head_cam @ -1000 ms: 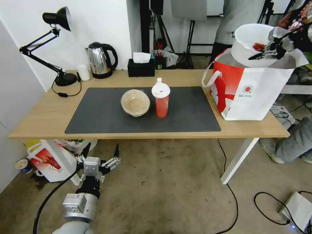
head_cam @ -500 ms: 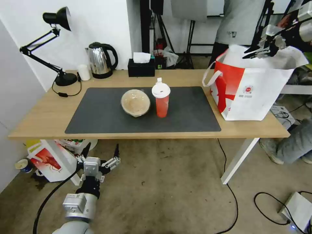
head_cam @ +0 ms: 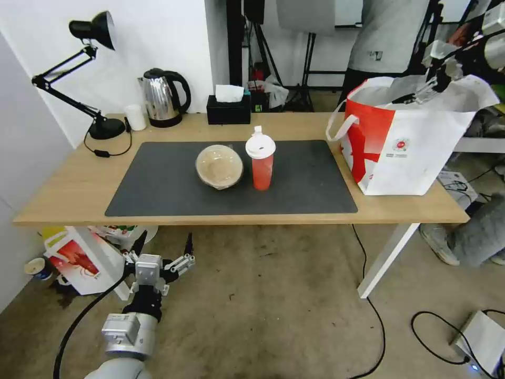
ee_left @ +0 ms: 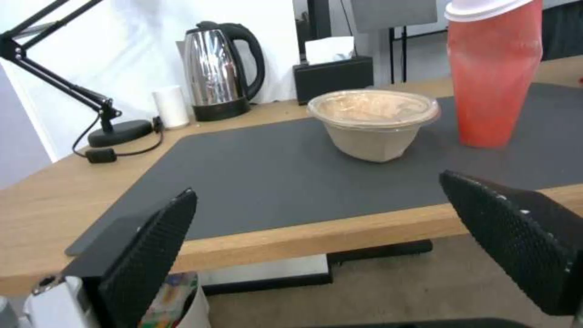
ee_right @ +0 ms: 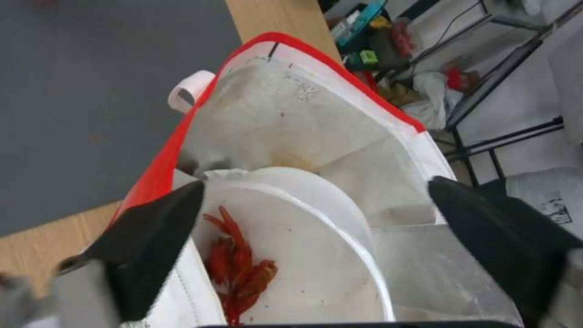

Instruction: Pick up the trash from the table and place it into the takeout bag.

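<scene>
White plastic bowl [ee_right: 304, 255] lies tilted inside the white-and-red takeout bag [head_cam: 405, 152], seemingly leaning sideways; right gripper [ee_right: 316, 246] spread apart above it.

Lighting: bright, even, diffuse, indoor. Shadows: soft, faint under the table [head_cam: 79, 195]. Glare: highlights on the steel kettle [head_cam: 160, 100]. Head view: lines bow at the edges. Right wrist view: near gripper fingers [ee_right: 152, 237] blurred.
</scene>
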Robot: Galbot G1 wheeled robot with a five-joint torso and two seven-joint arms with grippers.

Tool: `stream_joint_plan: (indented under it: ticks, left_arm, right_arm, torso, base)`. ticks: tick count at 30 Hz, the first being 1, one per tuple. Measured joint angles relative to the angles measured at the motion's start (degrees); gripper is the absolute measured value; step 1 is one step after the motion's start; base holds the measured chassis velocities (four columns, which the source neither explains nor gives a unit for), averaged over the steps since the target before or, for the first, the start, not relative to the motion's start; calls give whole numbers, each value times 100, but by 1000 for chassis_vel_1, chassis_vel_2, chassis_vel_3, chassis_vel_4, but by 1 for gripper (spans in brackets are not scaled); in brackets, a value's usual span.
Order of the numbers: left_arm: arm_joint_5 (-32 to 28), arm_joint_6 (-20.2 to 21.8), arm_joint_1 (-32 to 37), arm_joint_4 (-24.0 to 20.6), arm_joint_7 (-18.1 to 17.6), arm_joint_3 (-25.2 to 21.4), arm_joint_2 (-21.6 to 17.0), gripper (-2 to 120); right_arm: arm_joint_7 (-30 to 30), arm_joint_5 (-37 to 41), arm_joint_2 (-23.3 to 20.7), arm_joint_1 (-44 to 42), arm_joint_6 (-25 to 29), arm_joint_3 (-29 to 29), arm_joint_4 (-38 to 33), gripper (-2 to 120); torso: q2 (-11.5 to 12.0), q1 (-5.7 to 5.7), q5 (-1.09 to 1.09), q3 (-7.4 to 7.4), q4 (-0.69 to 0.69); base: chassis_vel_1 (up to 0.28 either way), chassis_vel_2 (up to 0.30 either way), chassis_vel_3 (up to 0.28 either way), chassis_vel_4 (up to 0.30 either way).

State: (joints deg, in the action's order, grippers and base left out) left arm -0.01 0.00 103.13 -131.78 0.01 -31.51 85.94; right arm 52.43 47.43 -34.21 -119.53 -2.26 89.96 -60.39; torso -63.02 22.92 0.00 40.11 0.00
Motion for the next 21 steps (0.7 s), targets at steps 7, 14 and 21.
stream_joint_plan:
  ticks: [7, 14, 21]
  left_arm:
    - [0, 0, 0, 0, 0, 0, 0, 100]
    - [0, 0, 0, 0, 0, 0, 0, 100]
    - [0, 0, 1, 0, 0, 0, 0, 100]
  right_arm:
    - [-1049, 558, 435, 27, 2, 34, -736, 100]
    - [-2568, 1057, 1187, 363, -304, -138, -2516, 100]
    - [-3215, 1324, 1735, 1762, -490, -1406, -3453, 100]
  torso:
    - [0, 0, 2, 0, 0]
    - [0, 0, -1, 0, 1]
    - [-2, -1, -4, -1, -2]
  base:
    - [0, 0, 0, 0]
    - [0, 0, 0, 0]
    - [0, 0, 0, 0]
